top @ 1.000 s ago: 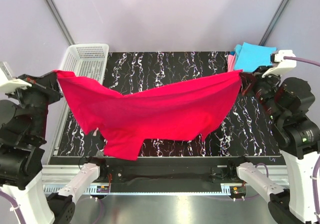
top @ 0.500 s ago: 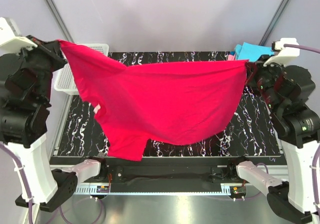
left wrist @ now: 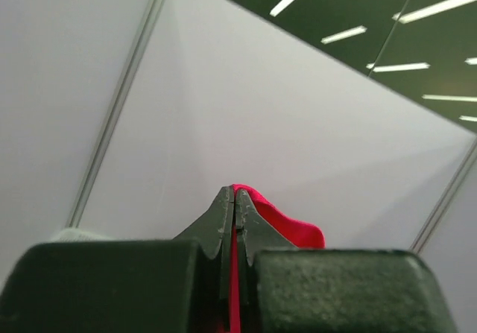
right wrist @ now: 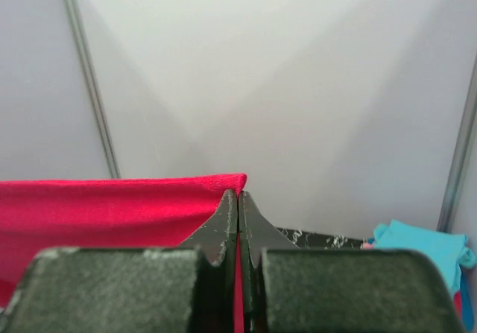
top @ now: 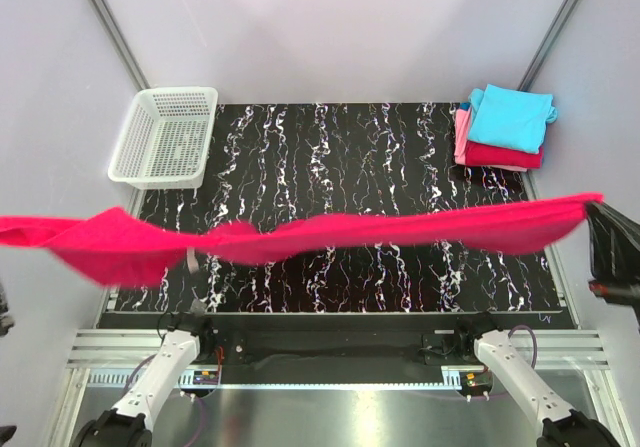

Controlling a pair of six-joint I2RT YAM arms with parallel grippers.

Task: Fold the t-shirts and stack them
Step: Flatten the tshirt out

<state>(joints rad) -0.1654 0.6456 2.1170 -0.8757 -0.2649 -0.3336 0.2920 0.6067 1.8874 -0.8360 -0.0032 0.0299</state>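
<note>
The crimson-red t-shirt (top: 330,233) is stretched high across the whole top view, seen nearly edge-on as a thin band from the left edge to the right arm. My left gripper (left wrist: 235,193) is shut on one end of it, with red cloth (left wrist: 283,221) poking past the tips. My right gripper (right wrist: 239,194) is shut on the other end (right wrist: 104,206). In the top view the left gripper is out of frame; the right arm (top: 615,252) shows at the right edge. Folded turquoise, pink and red shirts (top: 503,127) are stacked at the back right corner.
A white mesh basket (top: 165,137) stands at the back left corner of the black marbled table (top: 340,157). Metal frame posts and grey walls surround the table. The stack also shows in the right wrist view (right wrist: 425,247).
Both arms have risen and moved apart toward the camera. The red shirt went from hanging as a broad sheet to being pulled out taut and level, and the left arm left the view.
</note>
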